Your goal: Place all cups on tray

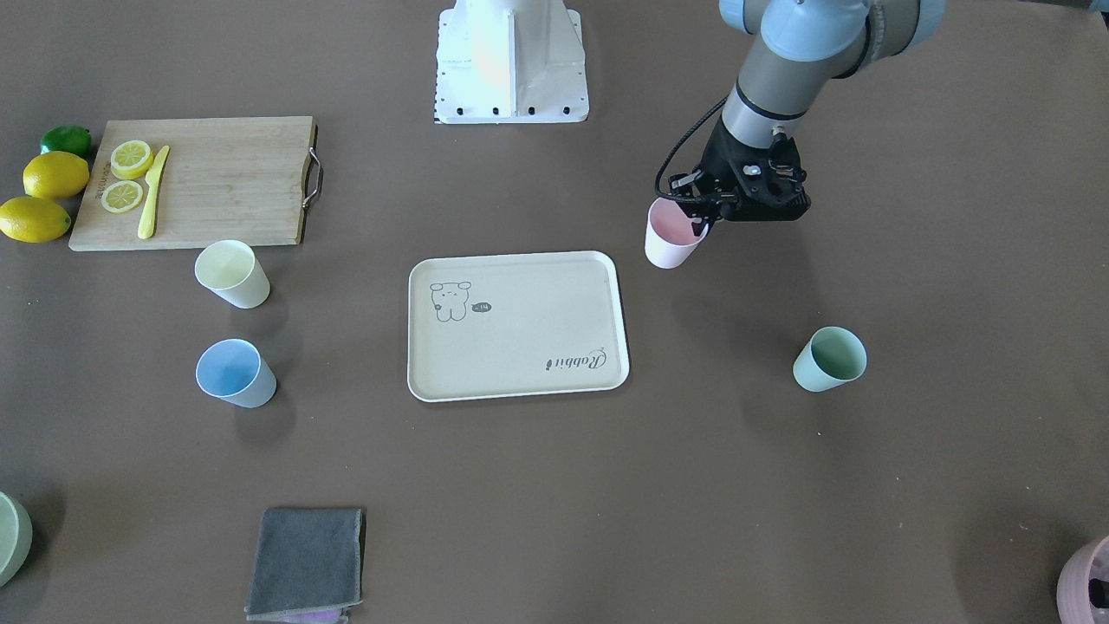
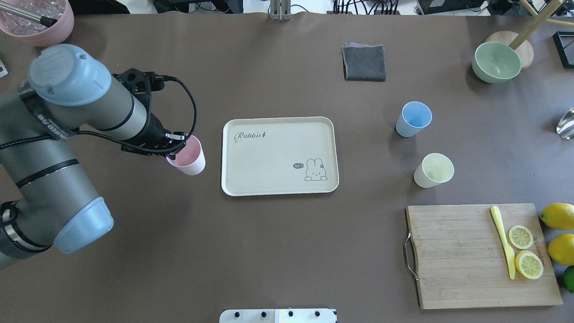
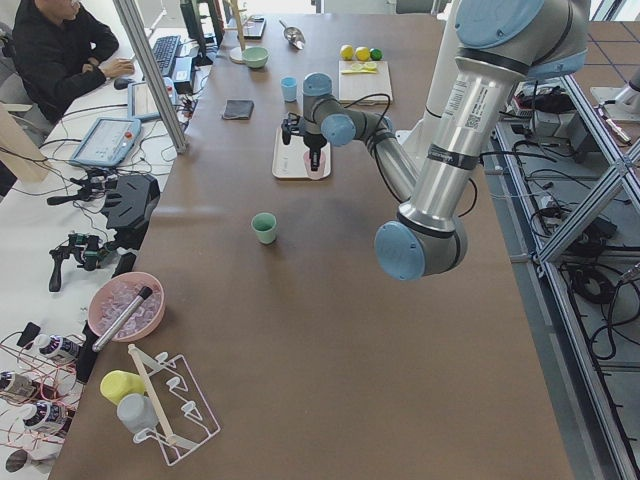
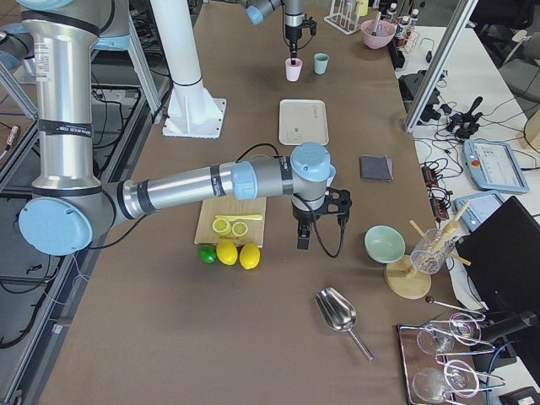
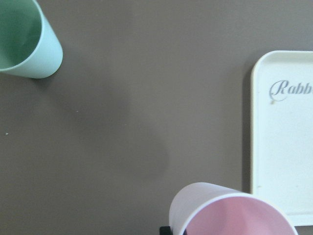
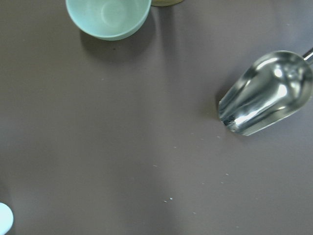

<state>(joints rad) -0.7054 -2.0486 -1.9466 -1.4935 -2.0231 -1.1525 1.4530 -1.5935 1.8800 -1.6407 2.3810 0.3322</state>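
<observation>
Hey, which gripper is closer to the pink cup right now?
Left. The left gripper is clamped on the pink cup's rim; the right gripper hangs far off, beside the cutting board.

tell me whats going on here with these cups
The left gripper is clamped on the rim of the pink cup, right beside the tray. No cup is on the tray yet: the yellow cup, blue cup and green cup stand on the table. The right gripper hangs beside the cutting board, away from them.

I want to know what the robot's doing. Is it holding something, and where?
Its left gripper pinches the pink cup by its rim, on the side away from the tray.
</observation>
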